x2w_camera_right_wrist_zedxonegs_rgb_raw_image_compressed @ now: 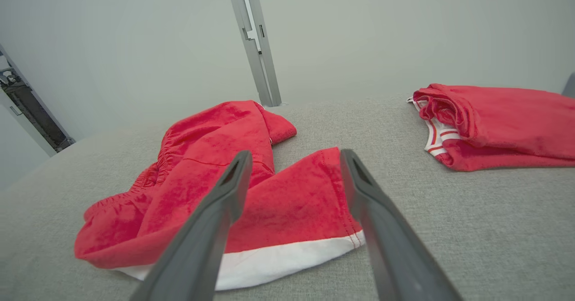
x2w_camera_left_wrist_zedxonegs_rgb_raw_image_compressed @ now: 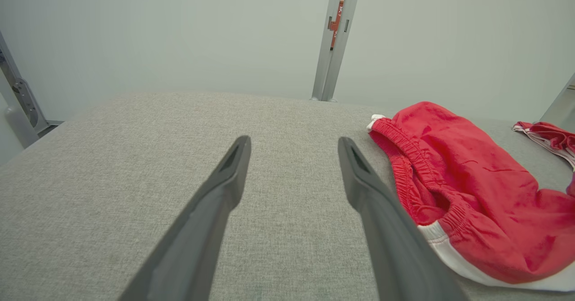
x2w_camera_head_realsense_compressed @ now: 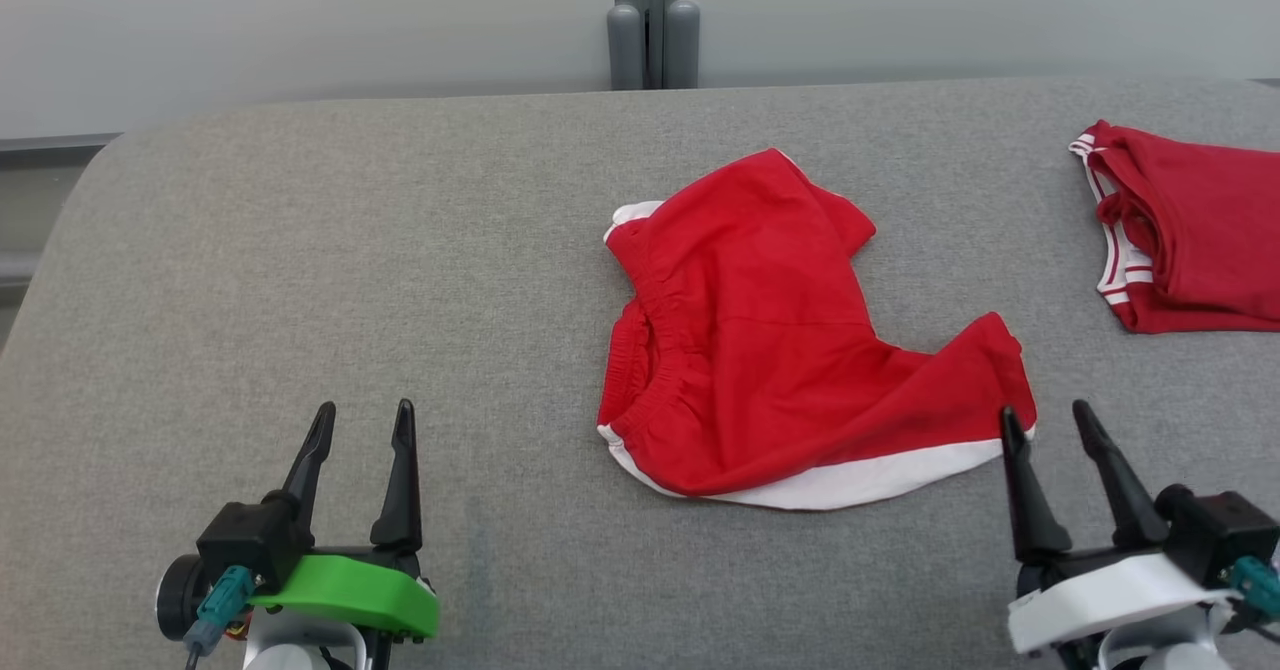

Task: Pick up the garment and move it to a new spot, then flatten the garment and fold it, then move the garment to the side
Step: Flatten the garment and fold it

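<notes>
Crumpled red shorts with white hem trim (x2w_camera_head_realsense_compressed: pixel 760 350) lie centre-right on grey fabric tabletop (x2w_camera_head_realsense_compressed: pixel 350 250). Left gripper (x2w_camera_head_realsense_compressed: pixel 364 405) near left, jaws released, empty, well apart from shorts. Right gripper (x2w_camera_head_realsense_compressed: pixel 1045 410) near right, jaws released, holding nothing, tips just beside shorts' near-right leg hem. Folded red garment with white stripes (x2w_camera_head_realsense_compressed: pixel 1190 230) far right.
</notes>
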Tool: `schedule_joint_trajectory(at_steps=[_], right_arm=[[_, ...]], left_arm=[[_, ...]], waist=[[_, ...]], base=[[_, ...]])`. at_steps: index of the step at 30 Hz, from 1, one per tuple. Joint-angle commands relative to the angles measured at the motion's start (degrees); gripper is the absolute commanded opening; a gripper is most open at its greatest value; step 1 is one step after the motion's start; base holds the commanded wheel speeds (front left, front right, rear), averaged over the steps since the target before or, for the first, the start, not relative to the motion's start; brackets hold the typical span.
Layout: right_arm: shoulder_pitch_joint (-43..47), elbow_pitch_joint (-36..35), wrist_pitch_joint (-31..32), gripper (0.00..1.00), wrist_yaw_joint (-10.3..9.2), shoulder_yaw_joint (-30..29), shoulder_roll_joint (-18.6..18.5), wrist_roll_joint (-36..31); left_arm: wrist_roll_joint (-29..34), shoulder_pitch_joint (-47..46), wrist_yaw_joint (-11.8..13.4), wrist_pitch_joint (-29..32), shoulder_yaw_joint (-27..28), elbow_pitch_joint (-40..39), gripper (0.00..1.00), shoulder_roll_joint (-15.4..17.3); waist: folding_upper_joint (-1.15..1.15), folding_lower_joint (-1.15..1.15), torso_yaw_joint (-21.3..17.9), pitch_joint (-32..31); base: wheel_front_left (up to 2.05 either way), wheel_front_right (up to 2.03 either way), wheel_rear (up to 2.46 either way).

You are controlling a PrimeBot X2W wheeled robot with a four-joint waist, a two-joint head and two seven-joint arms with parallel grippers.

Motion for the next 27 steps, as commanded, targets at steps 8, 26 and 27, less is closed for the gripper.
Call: schedule_joint_trajectory(at_steps=[8,26,27], right_arm=[[1.23,-2.04,-0.15,1.0,-0.05,1.34,2.14,-3.06],[-2.49,-0.7,-0.15,1.0,-0.05,3.66,1.26,-3.32],[-2.65,-0.63,-0.15,1.0,-0.05,3.66,1.23,-3.27]], left_arm=[[1.22,0.35,-0.33,0.03,0.39,0.2,1.0,0.14],[0.41,-11.85,-0.4,0.03,-19.25,8.62,1.0,6.65],[0.2,-12.39,-0.36,0.03,-20.7,9.63,1.0,7.04]], waist=[[0.0,0.0,-1.1,0.21],[0.0,0.0,-7.2,2.62],[0.0,0.0,-7.63,2.75]], base=[[0.0,0.0,0.0],[0.0,0.0,0.0],[0.0,0.0,0.0]])
